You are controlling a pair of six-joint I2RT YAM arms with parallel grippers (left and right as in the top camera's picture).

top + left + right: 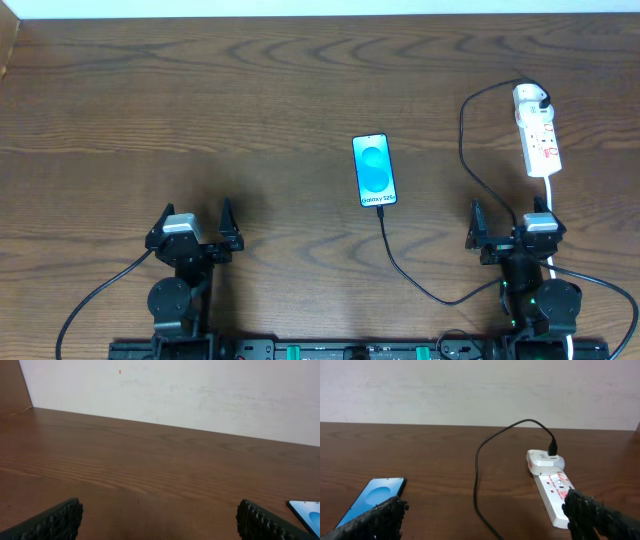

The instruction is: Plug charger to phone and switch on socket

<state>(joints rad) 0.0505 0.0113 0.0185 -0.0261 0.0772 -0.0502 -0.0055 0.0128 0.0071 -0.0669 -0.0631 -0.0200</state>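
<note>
Lower left, the left gripper (195,218) stands wide open and empty over the grained wooden table (200,100). At centre lies the slim, glossy blue phone (374,171), the thin black charger (405,268) meeting its lower edge. Lower right, the right gripper (510,218) gapes empty. Upper right lies the narrow white socket (540,140).

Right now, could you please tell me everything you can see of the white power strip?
The power strip is a narrow, white, plastic-looking bar with small red marks, lying flat on the wooden table at its far right, ahead of the open right gripper, untouched by it. A white plug head sits in its far end, a black cable leaving that. A white cord runs from its near end. Its switch position is unreadable.
</note>
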